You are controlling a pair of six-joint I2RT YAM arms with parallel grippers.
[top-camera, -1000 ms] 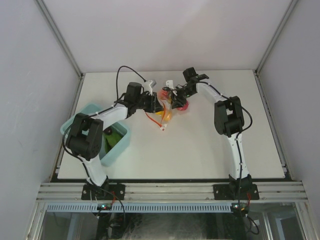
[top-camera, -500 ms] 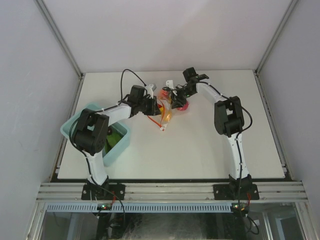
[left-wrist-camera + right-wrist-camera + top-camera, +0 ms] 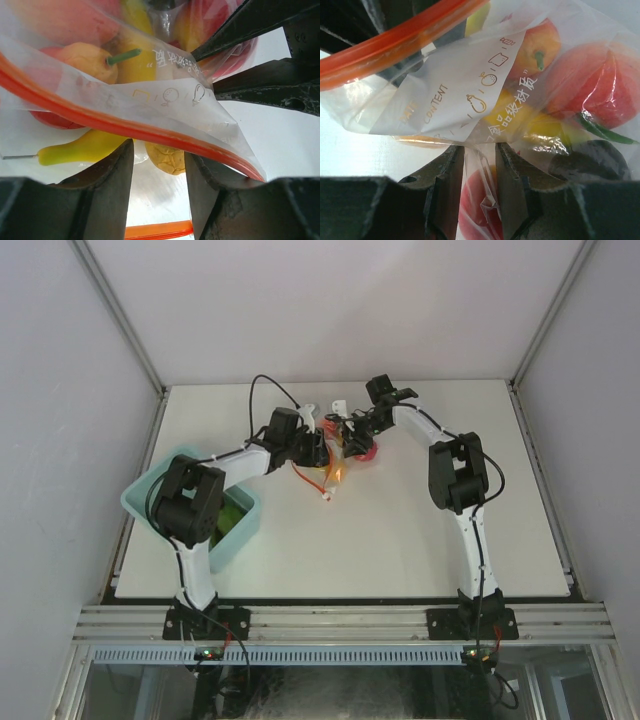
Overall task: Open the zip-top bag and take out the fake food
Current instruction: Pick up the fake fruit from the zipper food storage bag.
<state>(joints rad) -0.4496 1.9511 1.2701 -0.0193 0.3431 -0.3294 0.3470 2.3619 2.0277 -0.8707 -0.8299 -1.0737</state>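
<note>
zip-top bag [image 3: 470, 90] edge pinched by right end effector [image 3: 480, 147]; left end effector [image 3: 159, 150] opening at the bag's zip edge.

Left arm [image 3: 240, 458] and right arm [image 3: 474, 540] each have white tubular links, bulky black joint housings and thin black cables looping beside the links. Left claw [image 3: 159, 155] and right claw [image 3: 480, 150] each carry 2 matte black, blocky fingers.

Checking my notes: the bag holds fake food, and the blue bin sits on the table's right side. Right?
No. The top view shows the bin on the table's left side. The bag does hold fake food.
</note>
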